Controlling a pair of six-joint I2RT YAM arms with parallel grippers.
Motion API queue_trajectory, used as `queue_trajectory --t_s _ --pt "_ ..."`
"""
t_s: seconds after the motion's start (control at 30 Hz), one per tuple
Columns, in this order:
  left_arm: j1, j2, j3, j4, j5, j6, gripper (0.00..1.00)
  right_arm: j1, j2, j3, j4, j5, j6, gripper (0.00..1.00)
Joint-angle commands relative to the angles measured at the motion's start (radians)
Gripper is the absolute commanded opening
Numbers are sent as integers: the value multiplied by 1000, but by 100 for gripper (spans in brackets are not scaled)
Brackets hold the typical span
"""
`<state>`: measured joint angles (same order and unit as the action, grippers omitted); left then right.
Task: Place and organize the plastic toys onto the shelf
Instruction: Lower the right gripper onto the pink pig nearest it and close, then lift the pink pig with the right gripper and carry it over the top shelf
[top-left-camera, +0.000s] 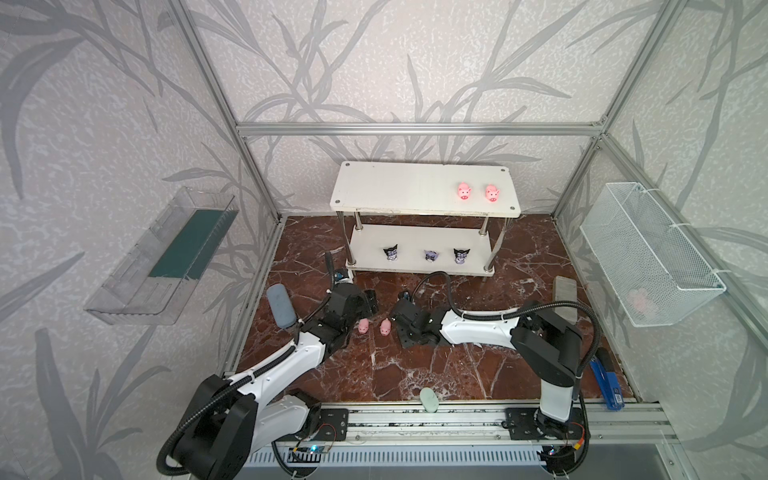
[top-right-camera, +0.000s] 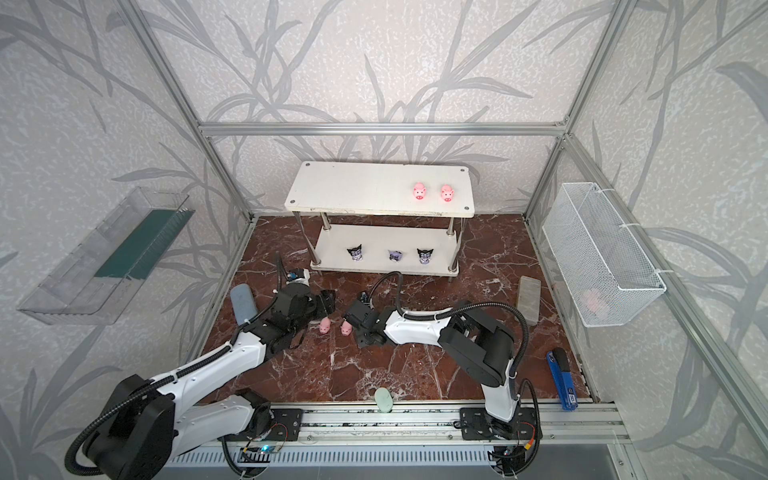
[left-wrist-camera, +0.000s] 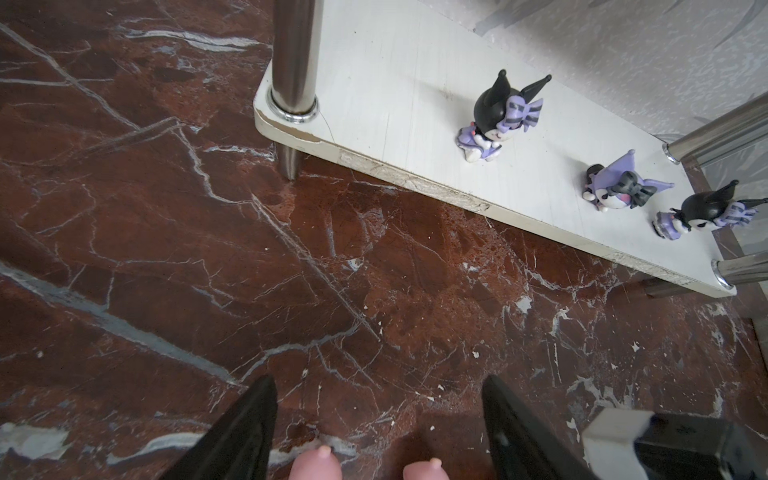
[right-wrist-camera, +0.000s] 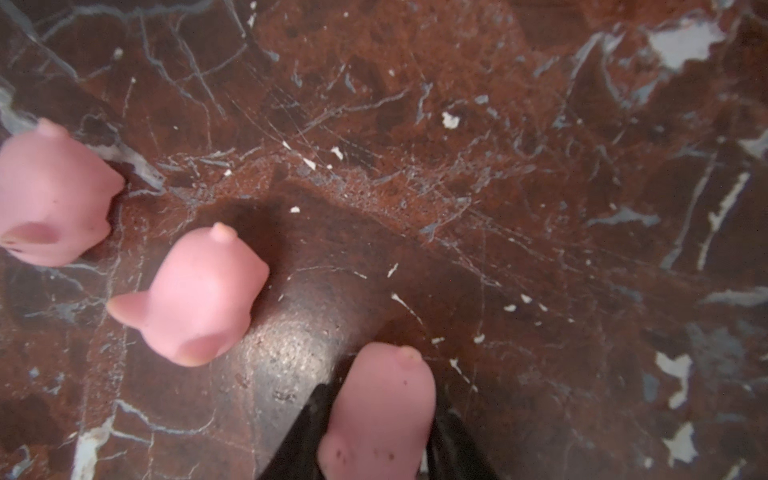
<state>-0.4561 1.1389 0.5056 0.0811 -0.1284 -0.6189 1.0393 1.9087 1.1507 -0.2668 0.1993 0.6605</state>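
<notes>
Pickup step: right gripper (right-wrist-camera: 380, 401) closing on pink pig (right-wrist-camera: 374, 440), lower centre of its wrist frame; left gripper (left-wrist-camera: 379, 378) wide, gripping nothing. Next move likely calls for a lift to shelf (top-left-camera: 395, 187), upper centre, beside shelved pigs (top-left-camera: 464, 192).

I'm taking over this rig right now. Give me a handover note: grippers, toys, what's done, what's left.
Left gripper: open, empty, low beside the two floor pigs.
Right gripper: closing on a pig, low over the floor.
Done: two shelf pigs stand on the shelf top board; three figurines stand on its lower board.
Left: shelve the right gripper's pig, then both floor pigs.
</notes>
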Motion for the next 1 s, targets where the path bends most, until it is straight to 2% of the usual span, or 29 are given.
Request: queue_trajectory --t_s 0.0,0.3,0.43,0.57,0.73,0.83,0.97 --pt "4 9 -14 18 1 -12 76 -4 15 21 -41 6 1 32" --pt "6 9 -11 19 0 -10 76 -4 -89 6 -123 23 -6 30" --pt "6 6 -13 19 -5 -9 76 -4 -219 21 -228 42 -15 30" --pt "7 10 -14 29 0 -10 76 -4 -363 91 -359 88 -84 30" --pt "11 16 -15 37 9 -7 76 -6 -471 284 -499 186 -178 30" --pt "11 21 -15 45 18 -2 76 -7 -448 471 -579 199 -247 30" --pt "13 21 -23 53 25 -9 76 -76 -377 700 -602 204 -347 30"
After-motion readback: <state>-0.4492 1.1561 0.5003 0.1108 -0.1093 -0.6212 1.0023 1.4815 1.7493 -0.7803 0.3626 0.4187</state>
